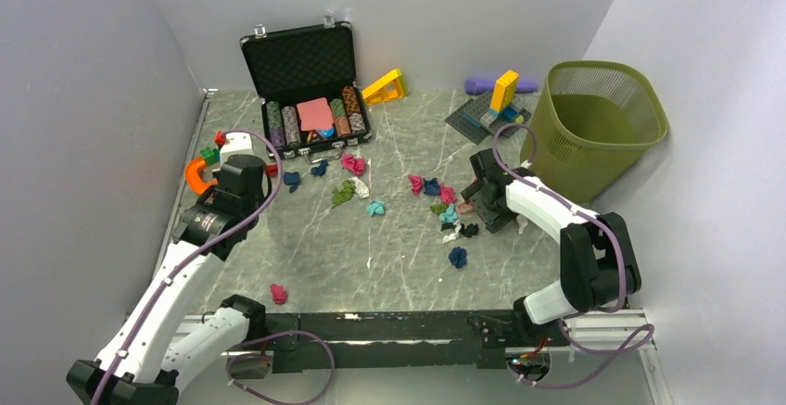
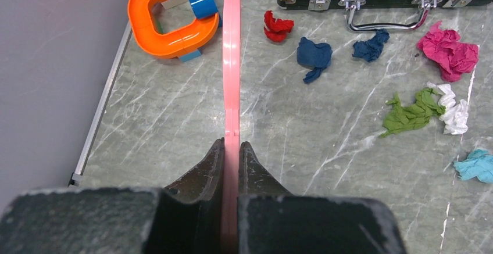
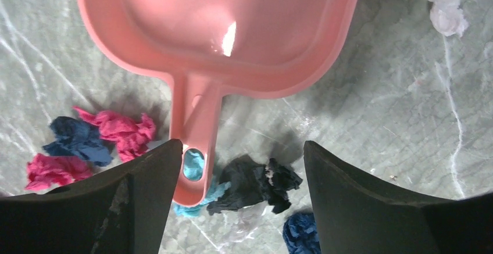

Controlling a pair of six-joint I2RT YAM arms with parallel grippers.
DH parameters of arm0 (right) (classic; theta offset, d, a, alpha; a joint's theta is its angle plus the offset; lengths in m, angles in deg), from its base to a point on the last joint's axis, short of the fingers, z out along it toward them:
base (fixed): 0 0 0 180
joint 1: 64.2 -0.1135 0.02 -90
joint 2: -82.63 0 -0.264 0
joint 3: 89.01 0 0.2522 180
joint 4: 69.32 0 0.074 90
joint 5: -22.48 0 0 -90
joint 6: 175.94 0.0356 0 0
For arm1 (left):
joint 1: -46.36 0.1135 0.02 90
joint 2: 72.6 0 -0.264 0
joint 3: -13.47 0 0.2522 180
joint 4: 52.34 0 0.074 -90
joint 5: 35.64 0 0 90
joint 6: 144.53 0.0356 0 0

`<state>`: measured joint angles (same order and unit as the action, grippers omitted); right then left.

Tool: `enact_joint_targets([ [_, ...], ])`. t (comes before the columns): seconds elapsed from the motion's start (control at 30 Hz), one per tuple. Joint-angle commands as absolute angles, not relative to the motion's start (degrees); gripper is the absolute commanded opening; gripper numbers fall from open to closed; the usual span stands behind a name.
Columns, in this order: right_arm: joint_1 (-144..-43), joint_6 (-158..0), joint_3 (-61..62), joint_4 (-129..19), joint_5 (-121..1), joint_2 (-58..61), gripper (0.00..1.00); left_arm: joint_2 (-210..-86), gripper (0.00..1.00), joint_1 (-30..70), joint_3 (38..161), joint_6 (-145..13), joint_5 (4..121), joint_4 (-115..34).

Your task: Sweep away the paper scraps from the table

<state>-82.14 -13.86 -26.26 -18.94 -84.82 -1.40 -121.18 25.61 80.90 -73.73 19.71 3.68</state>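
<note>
While my left gripper (image 2: 231,145) has its fingers pressed together on the thin pink plastic brush (image 2: 231,62), I judge the sweeping has barely begun. The bristle end points at the upper middle of the left wrist view, beside the orange curved plastic block (image 2: 168,33), and no wad touches it.

The crumpled coloured paper scraps (image 1: 352,166) are strewn over the grey marble-patterned table (image 1: 389,266). One loose group sits at the centre of the overhead frame, just below the open black case of poker chips (image 1: 306,99). A second group lies right of centre, by my right gripper (image 3: 241,149). A single magenta wad (image 1: 278,294) sits alone at lower left, and a dark blue one (image 1: 457,257) lies low and right of centre.

The right gripper's fingers are spread wide and pinch nothing. They hang over the flat pink plastic dustpan (image 3: 232,33), whose handle lies just beside the finger at the left of that wrist view. The pan's hollow looks bare, with magenta, blue and black wads lying around the handle, not in it.

I cannot tell whether the olive-green mesh waste bin (image 1: 602,132) at the right of the overhead frame holds any paper. To my eye, all the gathering, scooping and tipping is left to do.
</note>
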Motion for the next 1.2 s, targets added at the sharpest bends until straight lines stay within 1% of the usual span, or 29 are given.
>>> enact_joint_targets([
  [0.0,-82.31,-14.75,-21.82,-17.14,-87.27,-0.54,0.81,-120.46,0.00,25.80,81.11,-73.81,18.17,1.47],
  [0.27,-82.44,-13.99,-20.99,-16.77,-88.27,3.02,0.80,-120.85,0.00,25.88,81.36,-73.61,18.62,1.20],
  [0.53,-82.27,-12.84,-21.13,-22.07,-86.40,-1.92,0.80,-121.03,0.00,25.88,81.20,-73.53,18.51,1.15],
  [0.77,-82.15,-10.53,-21.21,-24.00,-89.08,-6.77,0.78,-120.85,0.00,25.88,81.06,-73.44,18.61,1.06],
  [1.0,-82.06,-9.24,-24.46,-27.81,-91.14,-9.67,0.76,-120.90,0.00,25.88,80.89,-73.28,18.46,0.97],
  [1.07,-82.04,-9.25,-24.69,-28.47,-91.33,-10.65,0.73,-120.99,0.00,25.88,80.91,-73.28,18.40,0.97],
  [1.17,-82.03,-9.19,-24.61,-28.92,-91.60,-11.80,0.61,-121.11,0.00,25.90,81.02,-73.27,18.29,0.98],
])
